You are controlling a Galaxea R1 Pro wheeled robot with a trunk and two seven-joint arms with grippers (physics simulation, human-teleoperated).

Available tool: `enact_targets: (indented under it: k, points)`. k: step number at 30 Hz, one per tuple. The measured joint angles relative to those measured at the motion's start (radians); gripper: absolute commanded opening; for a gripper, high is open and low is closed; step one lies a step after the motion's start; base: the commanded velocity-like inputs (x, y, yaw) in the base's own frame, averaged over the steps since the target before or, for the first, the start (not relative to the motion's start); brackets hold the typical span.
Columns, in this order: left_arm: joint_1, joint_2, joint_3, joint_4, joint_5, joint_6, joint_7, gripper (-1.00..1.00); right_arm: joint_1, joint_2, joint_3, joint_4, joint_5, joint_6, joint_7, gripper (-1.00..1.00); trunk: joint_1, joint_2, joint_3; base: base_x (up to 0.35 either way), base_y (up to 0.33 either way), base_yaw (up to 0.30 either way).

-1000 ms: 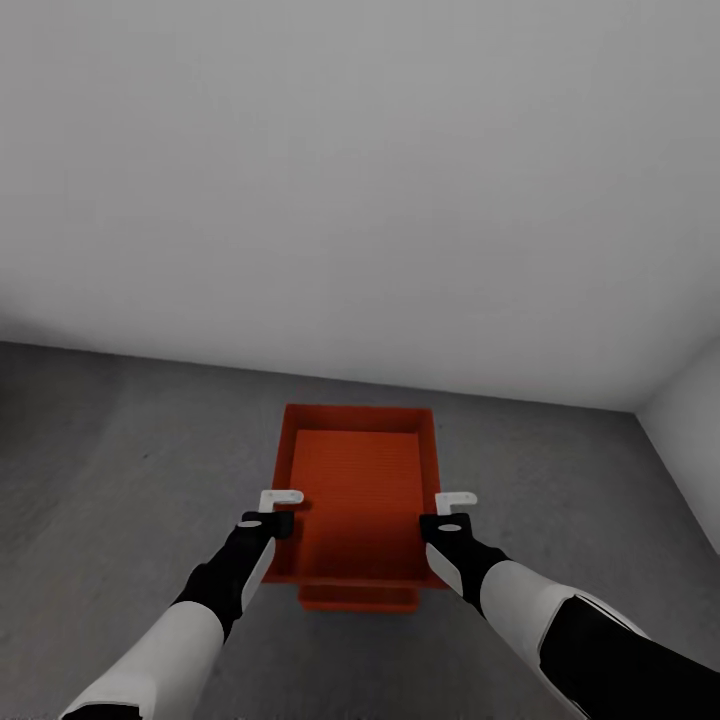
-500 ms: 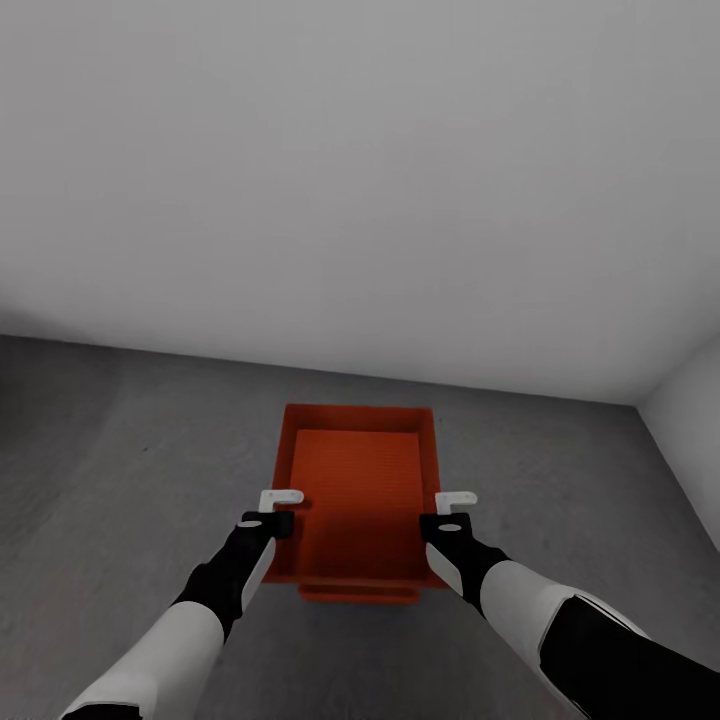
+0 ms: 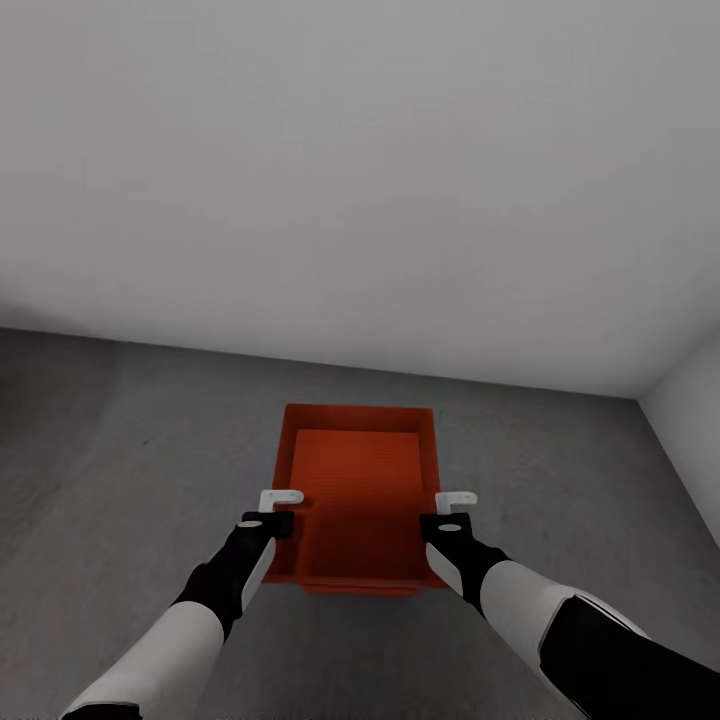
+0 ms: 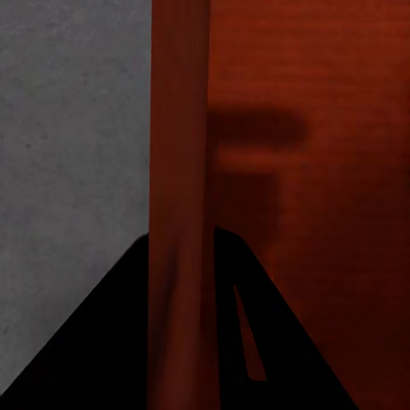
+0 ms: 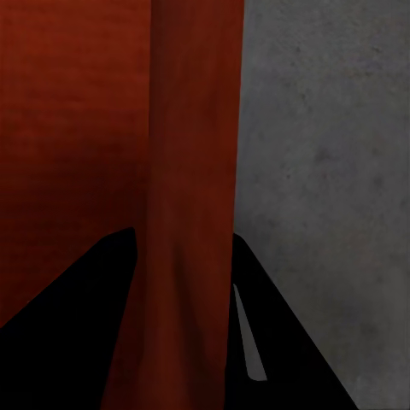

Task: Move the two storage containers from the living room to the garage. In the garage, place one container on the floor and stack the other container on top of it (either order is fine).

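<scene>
Since the dark grey concrete floor [image 3: 120, 480] and the plain white walls [image 3: 360, 180] point to the garage, the carrying leg looks finished for both bins; the upper storage container [image 3: 355, 490] sits at about 6 o'clock in the head view, close in front of the robot, and a thin strip of a second orange-red container [image 3: 358, 589] shows under its near edge, so I judge that 1 bin is on the floor and the other is lowered onto or into it; the left gripper [image 3: 272, 510] is clamped on the container's left wall [image 4: 178, 213], which runs between its dark fingers in the left wrist view; the right gripper [image 3: 450, 510] is clamped on the right wall [image 5: 192, 196] likewise; whether the upper bin has fully seated cannot be told; what seems left is to let go with both grippers and draw the arms clear without shifting the stack
</scene>
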Motion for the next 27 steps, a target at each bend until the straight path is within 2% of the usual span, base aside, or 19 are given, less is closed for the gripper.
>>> enact_targets:
  k: [27]
  points:
    - [0.000, 0.000, 0.000, -0.001, 0.000, -0.002, 0.000, -1.00, 0.000, 0.000, 0.001, -0.002, 0.000, -0.001, -0.001, -1.00, 0.000, 0.000, -0.044, 0.000, 0.000, 0.000]
